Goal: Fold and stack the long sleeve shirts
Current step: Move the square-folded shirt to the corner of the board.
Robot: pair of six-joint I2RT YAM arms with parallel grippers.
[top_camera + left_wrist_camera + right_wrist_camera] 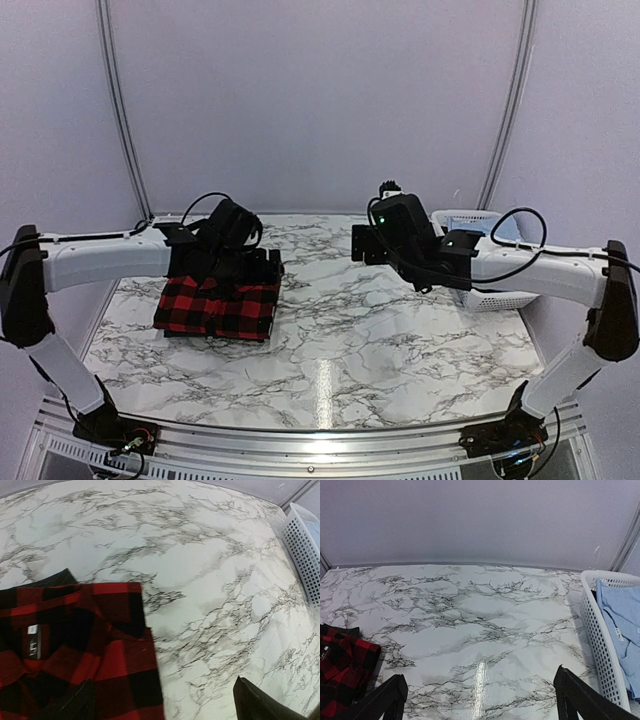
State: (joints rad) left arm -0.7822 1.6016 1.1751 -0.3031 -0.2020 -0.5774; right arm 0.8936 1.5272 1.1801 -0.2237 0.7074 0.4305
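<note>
Currently, the plaid shirt [218, 305] lies folded into a compact rectangle toward the left edge of the desk [380, 340], in its far half. In the left wrist view its collar and neck label face up. A dark corner [60, 577] shows from under its far edge. We judge this to be the charcoal shirt lying beneath, which would make the two a stack, though most of it is hidden.

Step in hand: we judge the fold-and-place of the plaid shirt to be unfinished, with both arms clear of the cloth.

Pincer state:
- The left pincer [163, 680] hovers above the right edge of the plaid shirt. Its fingers stand wide apart and hold nothing. We cannot tell from these views whether one finger brushes the cloth.
- The right pincer [480, 672] hangs over the middle of the desk, well apart from the shirt. Its fingers are spread wide and it is empty, with only bare marble below it.

The white basket [480, 290] sits at the far-right corner of the desk and holds a light blue garment [620, 625]. We cannot tell whether that garment is a long sleeve shirt.

Next move, as we judge it, once the plaid shirt is done: if the blue garment belongs to the task, the right arm is the nearer one. It would have to clear the basket rim, pinch a single layer of cloth, and lift it out without tipping the light basket. If not, we would check that the stack edges line up and then withdraw both arms.
</note>
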